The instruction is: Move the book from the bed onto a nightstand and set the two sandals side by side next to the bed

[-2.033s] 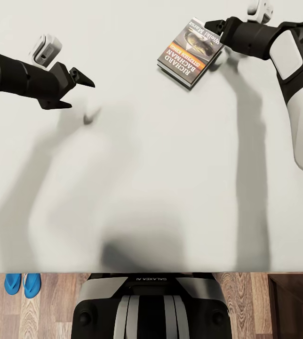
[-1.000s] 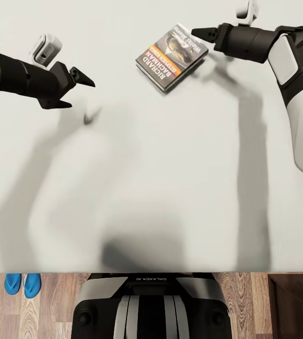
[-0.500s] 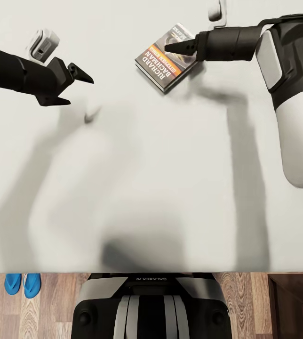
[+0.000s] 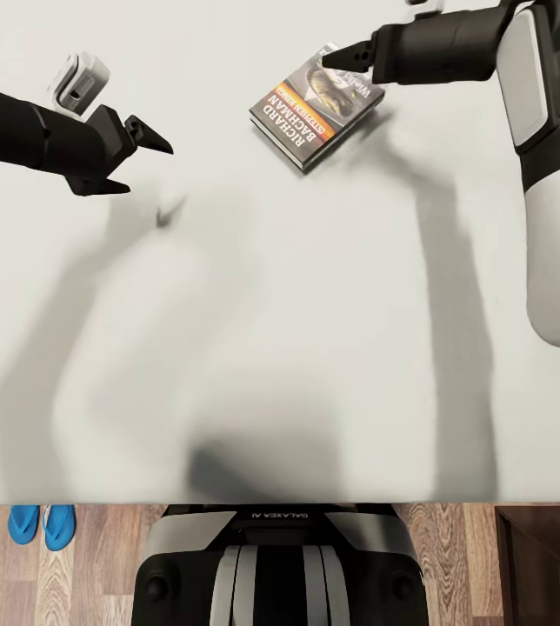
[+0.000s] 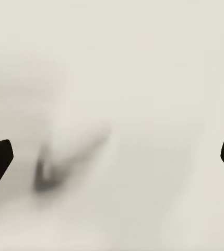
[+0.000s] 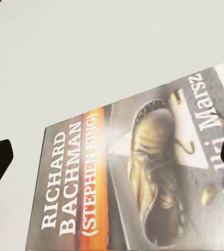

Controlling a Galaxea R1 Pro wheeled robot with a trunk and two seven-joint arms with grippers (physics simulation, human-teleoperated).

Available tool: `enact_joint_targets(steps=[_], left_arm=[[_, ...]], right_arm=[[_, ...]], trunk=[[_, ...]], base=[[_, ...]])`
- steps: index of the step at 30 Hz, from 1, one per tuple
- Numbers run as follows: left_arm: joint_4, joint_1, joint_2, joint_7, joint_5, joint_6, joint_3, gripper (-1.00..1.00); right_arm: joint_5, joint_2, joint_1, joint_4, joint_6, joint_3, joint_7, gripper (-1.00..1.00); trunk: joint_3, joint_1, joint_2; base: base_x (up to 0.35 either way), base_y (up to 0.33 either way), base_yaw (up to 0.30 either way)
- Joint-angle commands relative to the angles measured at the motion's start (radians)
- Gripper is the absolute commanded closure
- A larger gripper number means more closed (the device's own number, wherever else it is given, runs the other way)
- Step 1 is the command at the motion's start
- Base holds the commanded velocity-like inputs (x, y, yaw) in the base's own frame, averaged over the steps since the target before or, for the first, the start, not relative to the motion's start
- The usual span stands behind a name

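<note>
Head cam: my right gripper has lifted back over the book's far corner, so no grab yet. The book lies flat on the bed, nudged left of where it started. Left gripper hovers well left of the book, jaws apart. Sandals already sit paired beside the bed.

Right wrist cam: jaws wide apart over the book's cover, grey with an orange band.

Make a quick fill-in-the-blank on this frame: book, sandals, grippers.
1. The book lies on the white ____.
2. The two blue sandals sit on the wooden ____.
3. The ____ gripper hovers over the book.
4. The left gripper has its jaws ____.

Missing words: bed; floor; right; open
</note>
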Motion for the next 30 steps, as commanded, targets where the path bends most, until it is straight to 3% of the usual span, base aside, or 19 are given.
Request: enact_joint_targets(steps=[1,7,10,18,29,30], left_arm=[[-0.001,-0.001,0.000,0.007,0.004,0.009,-0.001,-1.00],[0.000,-0.001,0.000,0.007,0.004,0.009,-0.001,-1.00],[0.000,-0.001,0.000,0.007,0.004,0.009,-0.001,-1.00],[-0.001,-0.001,-0.001,0.007,0.005,0.009,-0.001,-1.00],[-0.001,-0.001,-0.002,0.007,0.004,0.009,-0.001,-1.00],[-0.001,-0.001,-0.002,0.007,0.004,0.009,-0.001,-1.00]], right_arm=[[-0.012,-0.001,-0.001,0.000,0.005,0.002,-0.035,-1.00],[-0.014,0.005,-0.002,0.042,-0.093,-0.062,-0.194,-1.00],[-0.014,0.008,-0.009,0.150,-0.181,-0.105,-0.245,-1.00],[-0.019,0.010,-0.046,0.310,-0.293,-0.134,-0.271,-1.00],[-0.020,0.009,-0.054,0.356,-0.315,-0.138,-0.272,-1.00],[-0.021,0.009,-0.055,0.358,-0.315,-0.138,-0.250,-1.00]], trunk=[[0.000,0.000,0.000],[0.000,0.000,0.000],[0.000,0.000,0.000],[0.000,0.000,0.000],[0.000,0.000,0.000],[0.000,0.000,0.000]], base=[[0.000,0.000,0.000],[0.000,0.000,0.000],[0.000,0.000,0.000],[0.000,0.000,0.000],[0.000,0.000,0.000],[0.000,0.000,0.000]])
